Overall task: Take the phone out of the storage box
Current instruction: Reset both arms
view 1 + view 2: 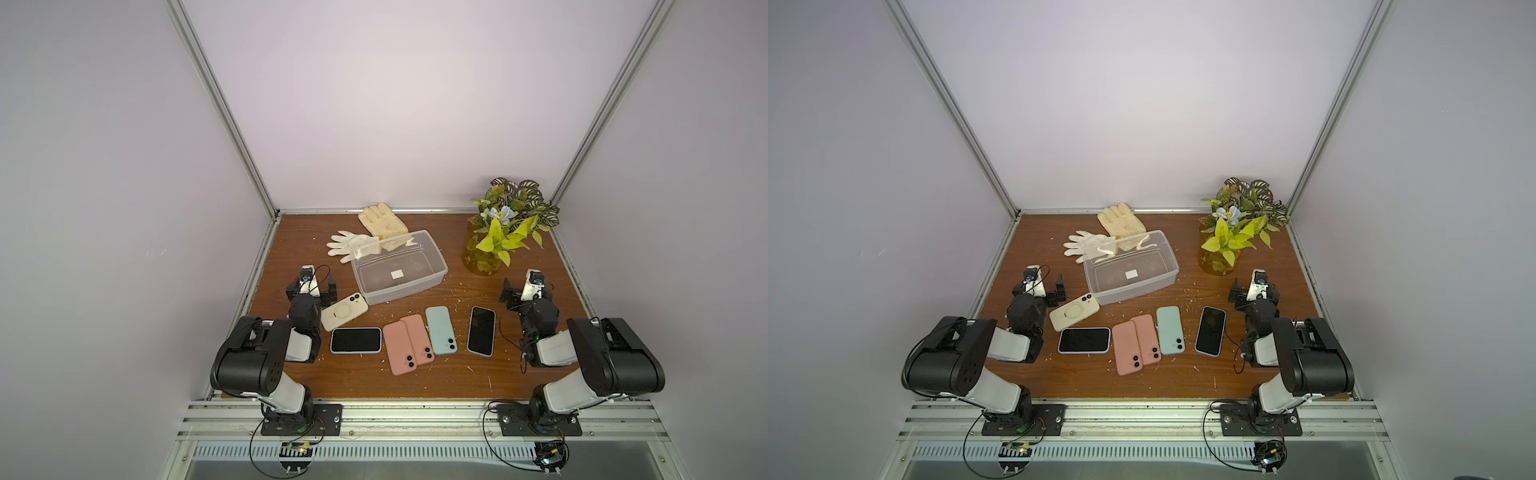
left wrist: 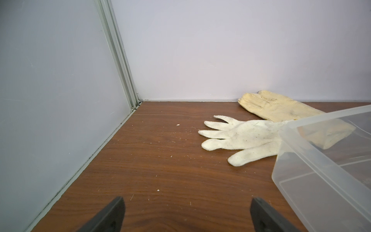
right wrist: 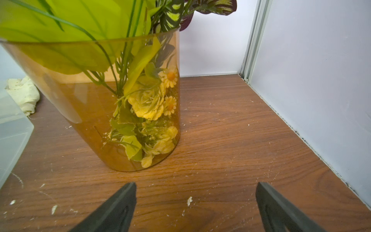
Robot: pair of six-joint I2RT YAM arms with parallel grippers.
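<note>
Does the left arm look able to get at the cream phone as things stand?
Probably yes. The cream phone lies flat on the table just beside the left gripper, outside the storage box, with nothing on it; the fingers are open and empty.

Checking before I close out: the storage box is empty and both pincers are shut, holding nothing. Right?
Not quite: both are open, not shut. The wrist views show the left pincer and the right pincer with jaws spread wide, holding nothing. The storage box is indeed empty, as both top views show.
</note>
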